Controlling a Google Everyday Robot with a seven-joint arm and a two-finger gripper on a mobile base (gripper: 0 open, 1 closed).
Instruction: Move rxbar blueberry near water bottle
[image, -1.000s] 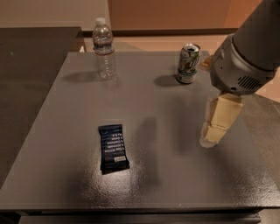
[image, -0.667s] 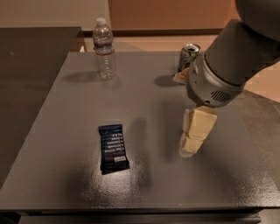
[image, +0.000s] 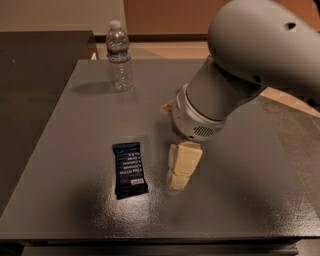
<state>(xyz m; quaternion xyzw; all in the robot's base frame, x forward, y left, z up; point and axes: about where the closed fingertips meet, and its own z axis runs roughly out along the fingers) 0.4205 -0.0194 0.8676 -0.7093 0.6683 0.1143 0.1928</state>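
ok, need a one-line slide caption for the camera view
End effector low over the gray table beside the flat-lying rxbar blueberry; water bottle stands upright near the far edge.

One high camera looks down across the table (image: 75, 125), hand (image: 178, 181) close at centre.

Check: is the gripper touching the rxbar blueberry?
No: the gripper is beside the rxbar blueberry, on its right in the camera view, with a strip of bare table between them.
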